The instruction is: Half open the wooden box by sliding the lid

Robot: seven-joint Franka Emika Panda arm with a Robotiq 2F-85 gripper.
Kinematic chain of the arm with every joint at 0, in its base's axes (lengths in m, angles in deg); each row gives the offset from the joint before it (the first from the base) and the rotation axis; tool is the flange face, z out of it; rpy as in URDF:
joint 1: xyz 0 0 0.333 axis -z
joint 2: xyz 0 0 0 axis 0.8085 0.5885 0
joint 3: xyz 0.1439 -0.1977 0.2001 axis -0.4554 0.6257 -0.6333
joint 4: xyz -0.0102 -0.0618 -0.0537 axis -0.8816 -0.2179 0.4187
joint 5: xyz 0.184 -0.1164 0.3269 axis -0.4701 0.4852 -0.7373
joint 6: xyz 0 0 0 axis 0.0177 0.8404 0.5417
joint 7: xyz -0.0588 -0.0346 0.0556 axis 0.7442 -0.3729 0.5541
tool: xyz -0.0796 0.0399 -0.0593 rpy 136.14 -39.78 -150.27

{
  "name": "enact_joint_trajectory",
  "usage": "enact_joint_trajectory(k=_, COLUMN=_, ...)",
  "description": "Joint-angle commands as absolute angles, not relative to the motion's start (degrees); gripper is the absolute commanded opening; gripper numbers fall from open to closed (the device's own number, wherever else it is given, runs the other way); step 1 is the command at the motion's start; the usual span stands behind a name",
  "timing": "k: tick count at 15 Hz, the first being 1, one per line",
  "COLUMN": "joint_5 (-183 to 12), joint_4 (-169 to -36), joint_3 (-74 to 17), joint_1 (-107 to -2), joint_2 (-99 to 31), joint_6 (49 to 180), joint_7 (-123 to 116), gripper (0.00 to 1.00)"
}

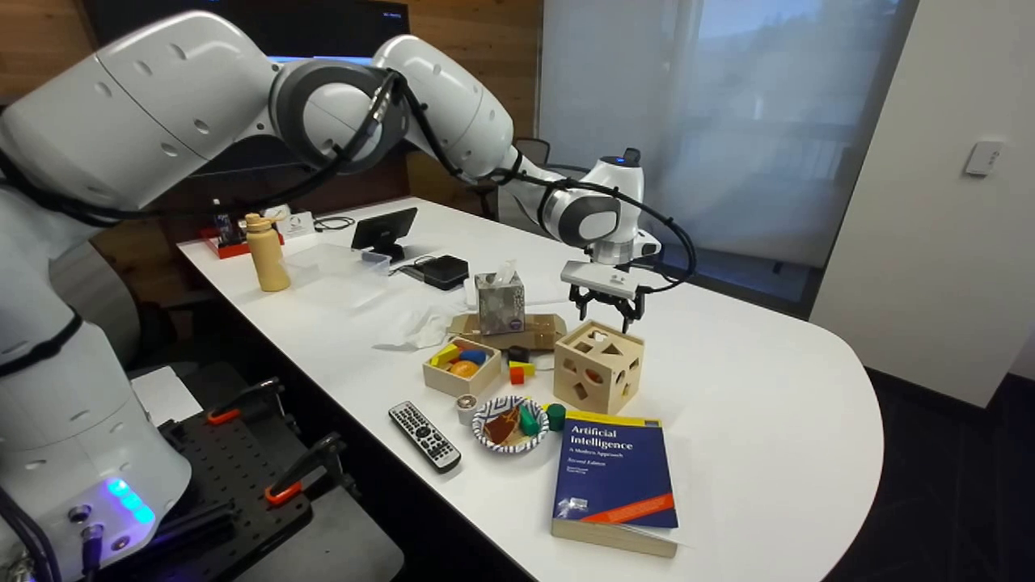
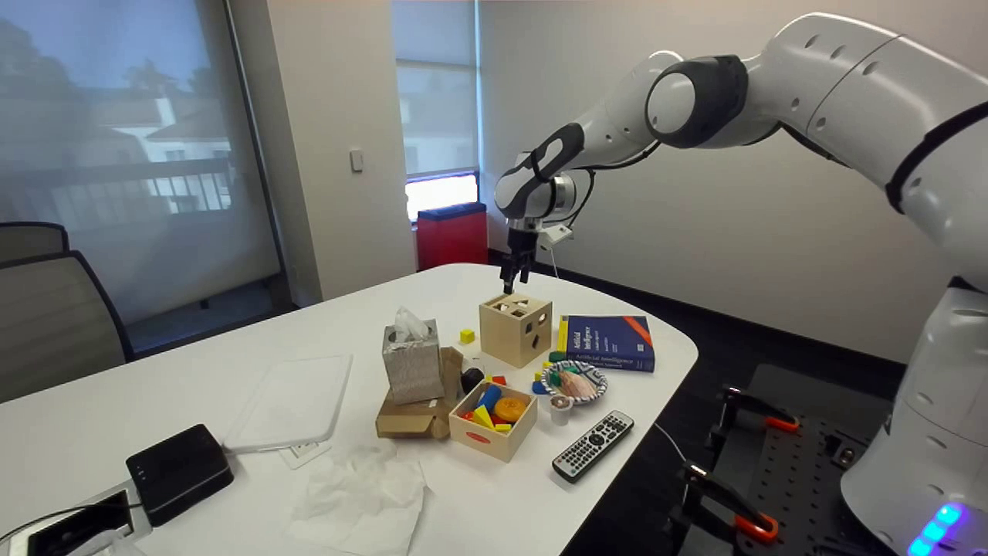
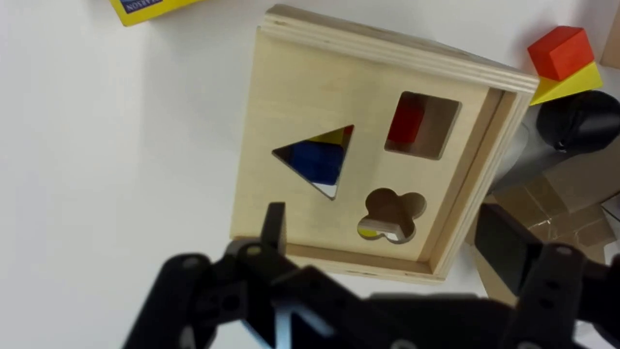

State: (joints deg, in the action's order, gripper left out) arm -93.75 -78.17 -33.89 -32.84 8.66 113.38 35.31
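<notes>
Above the wooden box (image 2: 508, 333), I've got gripper (image 3: 383, 211) spread w/ nothing pinched; lid (image 3: 366, 160) looks shut, i.e. half-slide TBD.

Pale tan on box (image 2: 505, 332) and lid (image 3: 368, 167); blue, yellow and red on book (image 1: 614, 473); blue-and-white patterning on bowl (image 1: 509, 447).

You're seeing daylight (image 1: 760, 24) filtering through a translucent shade (image 1: 711, 153) beyond the long edge of the white bench (image 1: 776, 453). Dark floor (image 1: 954, 485) is lying past its rounded end. In an exterior view, mesh chairs (image 2: 58, 316) are standing beyond that edge, a red unit (image 2: 451, 241) past a corner.
</notes>
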Motion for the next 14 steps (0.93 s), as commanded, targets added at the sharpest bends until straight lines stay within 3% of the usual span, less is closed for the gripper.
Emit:
enact_joint_trajectory(k=1, joint_5=-93.6, joint_4=-71.0, joint_3=-34.9, joint_1=-32.5, joint_2=13.8, joint_6=109.8, joint_7=34.2, gripper=1.0)
enact_joint_trajectory(k=14, joint_5=-92.7, joint_4=-59.5, joint_3=-34.5, joint_1=-33.2, joint_2=22.2, joint_6=103.9, joint_7=32.0, gripper=1.0)
